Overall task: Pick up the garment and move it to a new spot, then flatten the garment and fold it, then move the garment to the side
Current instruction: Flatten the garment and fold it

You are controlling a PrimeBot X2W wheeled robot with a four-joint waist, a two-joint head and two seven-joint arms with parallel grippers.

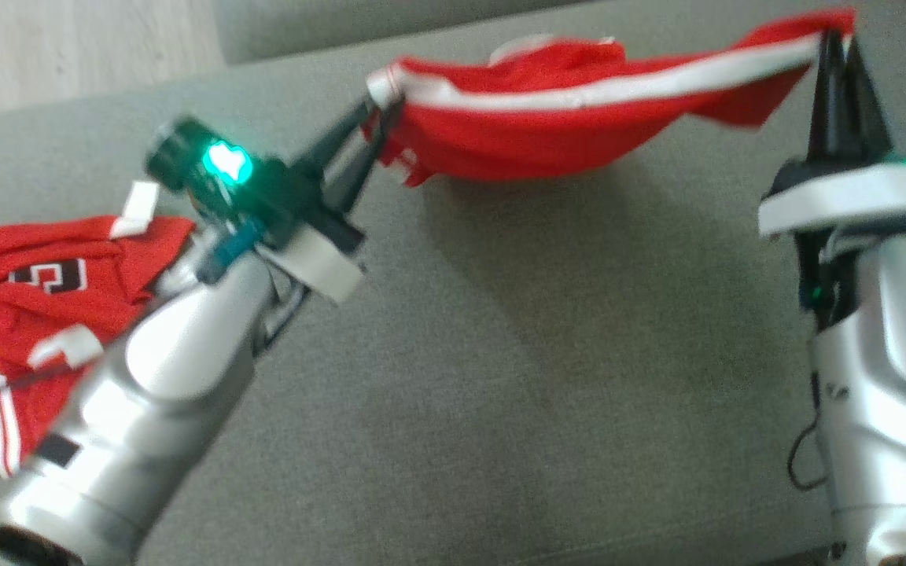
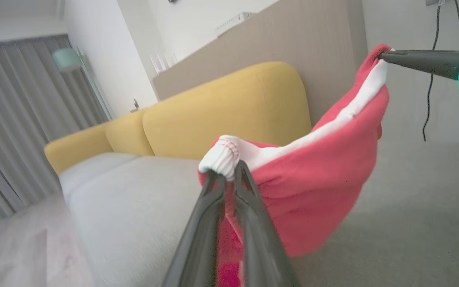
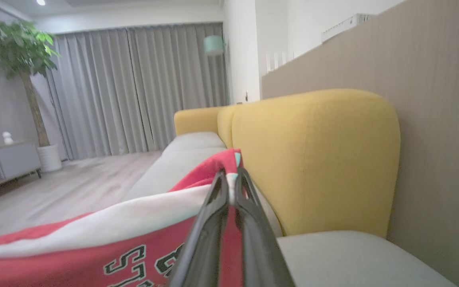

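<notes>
Pickup apparently done, red-and-white jersey (image 1: 532, 126) stretched above grey sofa seat (image 1: 500, 354), 1 end pinched by left gripper (image 1: 382, 110) and 1 by right gripper (image 1: 838, 39); flattening, folding and moving aside left to do.

Grey seat (image 1: 500, 354) runs across the head view, w/ pale wood floor (image 1: 68, 47) at top left. A 2nd red jersey (image 1: 20, 314) lies crumpled on the seat at the left edge; it has white stripes and a dark-outlined print, poss. a number, too blurred to read.

Yellow backrest (image 3: 313, 159) stands behind the seat, against a tan wall panel (image 3: 432, 79). A white box (image 3: 345, 26) sits on top of the panel. Grey curtains (image 3: 134, 87) cover the far wall, w/ a teal lamp (image 3: 213, 44) beside them. A plant (image 3: 18, 52) in a white pot (image 3: 50, 157) is at far left, next to a low cabinet (image 3: 14, 159). A black cable (image 2: 428, 99) hangs down the wall.
</notes>
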